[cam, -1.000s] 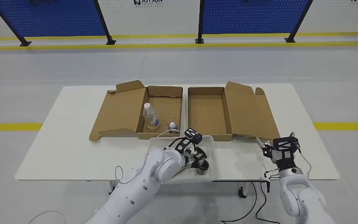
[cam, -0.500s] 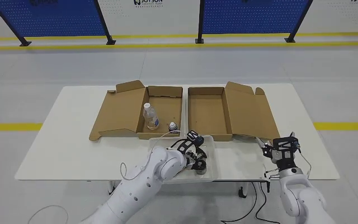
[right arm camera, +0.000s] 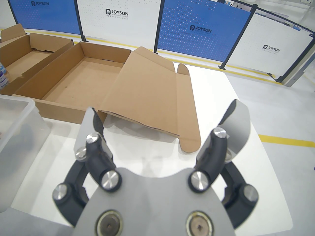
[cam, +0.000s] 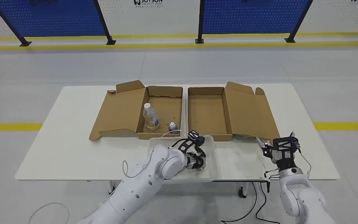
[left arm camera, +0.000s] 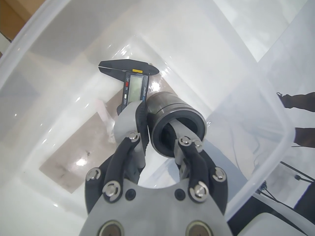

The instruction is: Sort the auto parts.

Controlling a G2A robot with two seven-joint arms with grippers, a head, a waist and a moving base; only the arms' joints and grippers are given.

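Bearing sleeve (left arm camera: 172,114) was in the clear bin (left arm camera: 196,37) beside a caliper (left arm camera: 134,87); I saw the left gripper (left arm camera: 155,116), jaws clenched on its wall, one inside the bore. Right gripper (right arm camera: 163,121) hung over the surface (right arm camera: 221,114), jaws released.

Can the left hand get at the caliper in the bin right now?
Probably not yet. The left hand is shut on the metal sleeve, one finger inside its bore, and the sleeve lies right beside the caliper in the clear bin. The sleeve would have to go first.
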